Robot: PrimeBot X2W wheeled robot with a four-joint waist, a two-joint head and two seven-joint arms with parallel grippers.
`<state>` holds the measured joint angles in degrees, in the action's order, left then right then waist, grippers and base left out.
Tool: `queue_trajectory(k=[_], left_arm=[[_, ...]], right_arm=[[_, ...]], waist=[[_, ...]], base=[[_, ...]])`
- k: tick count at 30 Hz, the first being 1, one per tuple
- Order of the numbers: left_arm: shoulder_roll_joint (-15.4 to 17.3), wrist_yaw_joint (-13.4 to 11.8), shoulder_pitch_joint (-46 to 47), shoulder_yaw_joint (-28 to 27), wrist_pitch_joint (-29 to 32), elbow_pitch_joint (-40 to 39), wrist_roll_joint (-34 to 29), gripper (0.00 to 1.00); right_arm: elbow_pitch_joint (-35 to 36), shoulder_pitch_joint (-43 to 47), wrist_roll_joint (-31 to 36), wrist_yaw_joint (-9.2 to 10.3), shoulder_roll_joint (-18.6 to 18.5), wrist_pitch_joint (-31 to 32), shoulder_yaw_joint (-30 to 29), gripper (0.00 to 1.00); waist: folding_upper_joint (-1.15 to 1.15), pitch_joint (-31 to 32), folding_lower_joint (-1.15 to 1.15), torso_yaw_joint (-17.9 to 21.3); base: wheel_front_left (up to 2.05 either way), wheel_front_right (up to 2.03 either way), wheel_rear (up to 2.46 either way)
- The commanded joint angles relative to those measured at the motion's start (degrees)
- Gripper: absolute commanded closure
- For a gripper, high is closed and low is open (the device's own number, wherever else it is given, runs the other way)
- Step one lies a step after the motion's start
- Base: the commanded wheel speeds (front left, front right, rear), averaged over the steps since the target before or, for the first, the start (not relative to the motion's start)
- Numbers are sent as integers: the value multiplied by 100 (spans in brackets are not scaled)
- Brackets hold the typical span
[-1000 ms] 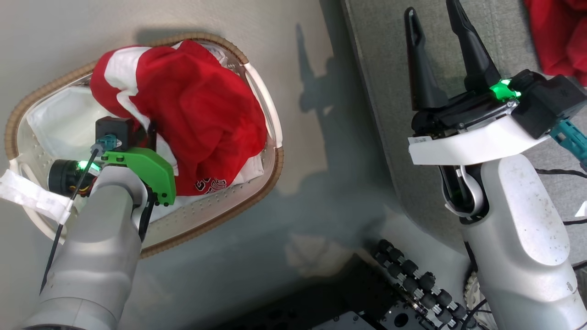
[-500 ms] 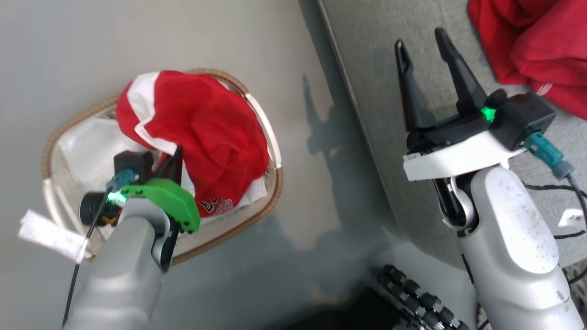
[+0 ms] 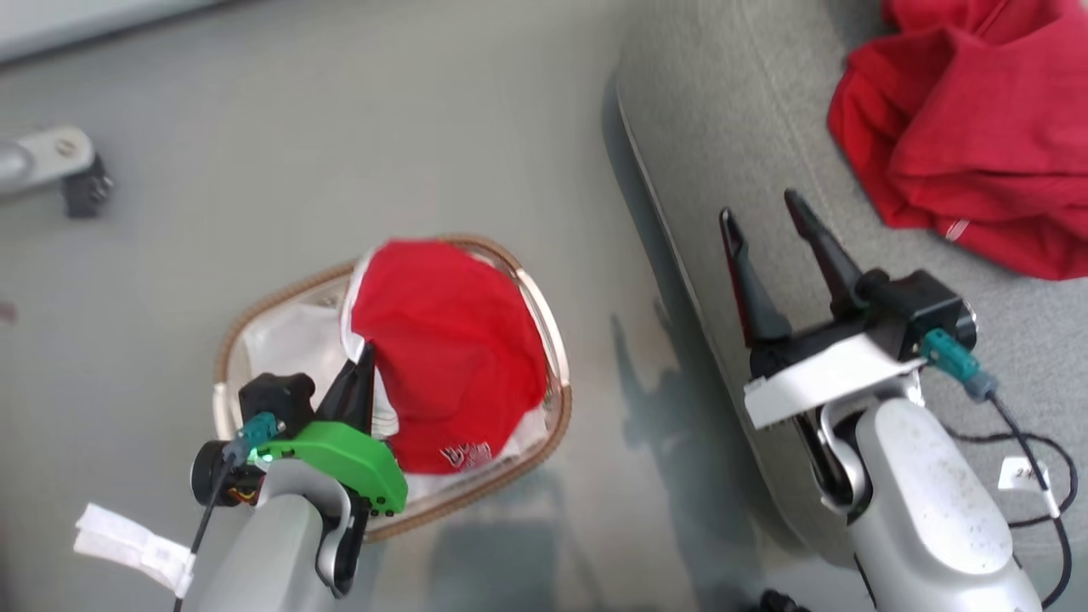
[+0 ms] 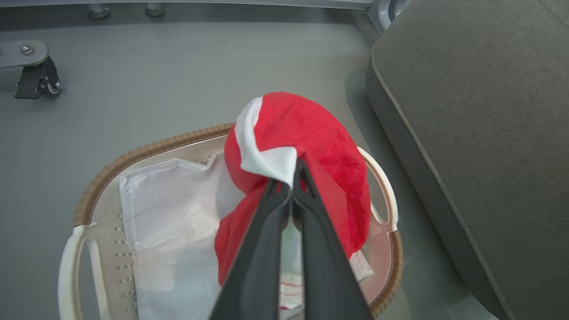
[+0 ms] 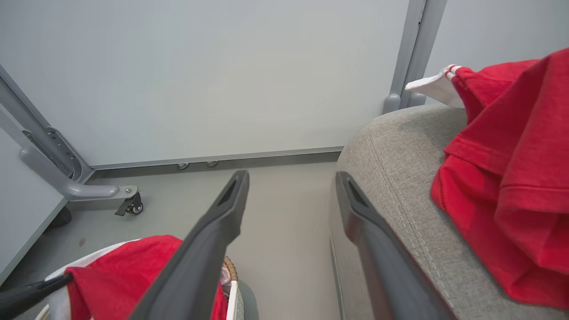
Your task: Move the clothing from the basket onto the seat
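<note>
Grips red garment (image 4: 320, 133) in closed left end effector (image 4: 297, 171) over basket (image 4: 146, 146), with sofa (image 4: 466, 111) off to the right by open, empty right end effector (image 3: 758, 206).

Pale grey floor (image 3: 340, 127) carrying 1 basket (image 4: 151, 149), 1 seat (image 3: 722, 127) and 1 frame foot (image 4: 22, 53).

On the floor: oval white basket with brown woven rim, standing near the rounded edge of the large grey seat but apart from it. Farther off, a metal frame foot with a small black caster (image 4: 38, 84), by the base of a pale wall panel (image 5: 222, 66). On the seat cushion: 1 crumpled red garment (image 3: 977, 144), lying back from the stitched seam.
</note>
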<state>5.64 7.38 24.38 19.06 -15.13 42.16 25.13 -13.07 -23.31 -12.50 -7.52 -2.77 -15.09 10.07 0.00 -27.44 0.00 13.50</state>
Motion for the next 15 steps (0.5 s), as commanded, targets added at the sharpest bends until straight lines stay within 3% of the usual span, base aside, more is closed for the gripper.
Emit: queue_trajectory(k=[1, 15], left_arm=[[-54, 18, -185, -67, -2, -152, -77, 100], [-259, 18, -855, -422, -2, -1904, -546, 100]], right_arm=[[-62, 165, 36, 6, -26, -11, -2, 0], [-376, 845, 103, 6, -24, -11, -58, 0]], waist=[[0, 803, 0, -330], [0, 1958, 0, -577]], base=[[0, 0, 0], [0, 0, 0]])
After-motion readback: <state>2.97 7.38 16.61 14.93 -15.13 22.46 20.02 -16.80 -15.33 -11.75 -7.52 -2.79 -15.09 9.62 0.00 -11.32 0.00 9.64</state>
